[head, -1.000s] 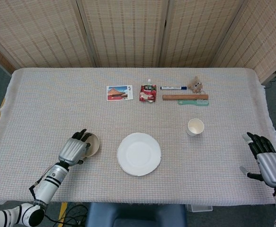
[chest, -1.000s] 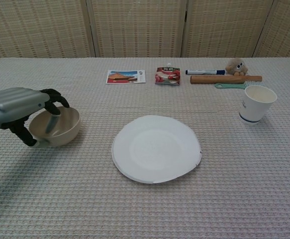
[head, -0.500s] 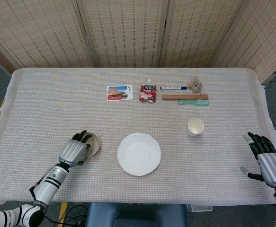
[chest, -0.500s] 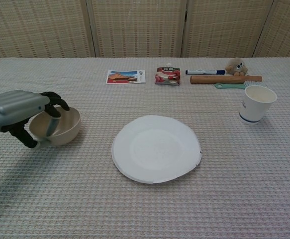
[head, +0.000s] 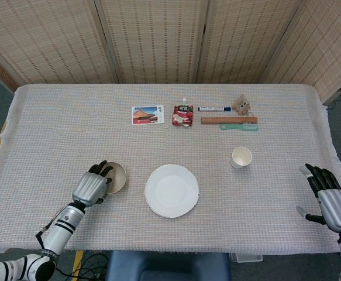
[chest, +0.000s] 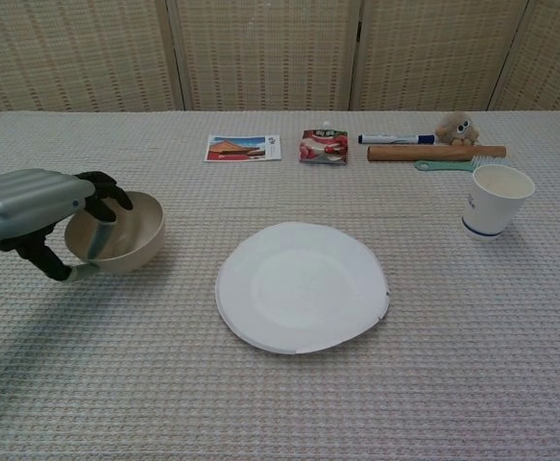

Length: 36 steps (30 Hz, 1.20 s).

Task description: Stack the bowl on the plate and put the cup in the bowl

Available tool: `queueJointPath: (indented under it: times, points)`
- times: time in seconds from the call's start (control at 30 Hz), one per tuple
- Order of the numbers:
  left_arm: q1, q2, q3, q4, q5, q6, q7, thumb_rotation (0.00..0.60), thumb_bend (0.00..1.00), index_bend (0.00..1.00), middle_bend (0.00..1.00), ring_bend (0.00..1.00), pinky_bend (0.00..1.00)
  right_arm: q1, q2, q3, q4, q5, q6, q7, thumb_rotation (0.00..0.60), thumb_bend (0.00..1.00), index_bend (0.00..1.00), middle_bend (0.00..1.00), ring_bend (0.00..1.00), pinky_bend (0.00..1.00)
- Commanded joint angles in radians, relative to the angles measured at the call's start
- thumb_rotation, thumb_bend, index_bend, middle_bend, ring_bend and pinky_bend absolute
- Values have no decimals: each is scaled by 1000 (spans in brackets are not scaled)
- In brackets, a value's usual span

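Beige bowl [chest: 121,232], tilted near the table's [head: 53,117] left front edge, is pinched at its rim: my left hand's [chest: 32,206] fingers [chest: 102,197] curl inside, thumb outside. My right hand [head: 334,202] rests spread, holding nothing.

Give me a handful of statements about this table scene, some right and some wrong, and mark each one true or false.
1. The left hand grips the bowl at its rim. True.
2. The bowl already sits on the plate. False: it is to the left of the plate, apart from it.
3. The cup stands upright on the table, away from both hands. True.
4. The right hand holds the cup. False: it holds nothing and rests near the table's right edge, fingers apart.
5. The plate has the marker lying on it. False: the plate is bare; the marker lies at the far side beside the small bear toy.
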Motion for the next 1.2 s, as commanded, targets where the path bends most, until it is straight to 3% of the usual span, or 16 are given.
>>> queueJointPath:
  times: [0.03, 0.33, 0.7, 1.2]
  points:
    - [0, 5, -1, -9, -2, 6, 7, 600, 373, 650, 201, 0, 191, -1, 1, -1, -1, -3, 3, 1, 600, 226, 0, 0, 0, 0]
    - [4, 42, 0, -113, 0, 48, 72, 600, 373, 652, 203, 0, 191, -3, 4, -4, -1, -16, 11, 10, 600, 226, 0, 0, 0, 0]
    - [-28, 20, -7, -269, -48, 95, 274, 600, 373, 656, 206, 0, 191, -5, 23, -14, 15, -56, 36, 91, 600, 226, 0, 0, 0, 0]
    - [-166, -152, -72, -214, -214, 48, 418, 600, 373, 663, 210, 0, 191, -3, 53, -29, 70, -80, 46, 238, 600, 226, 0, 0, 0, 0]
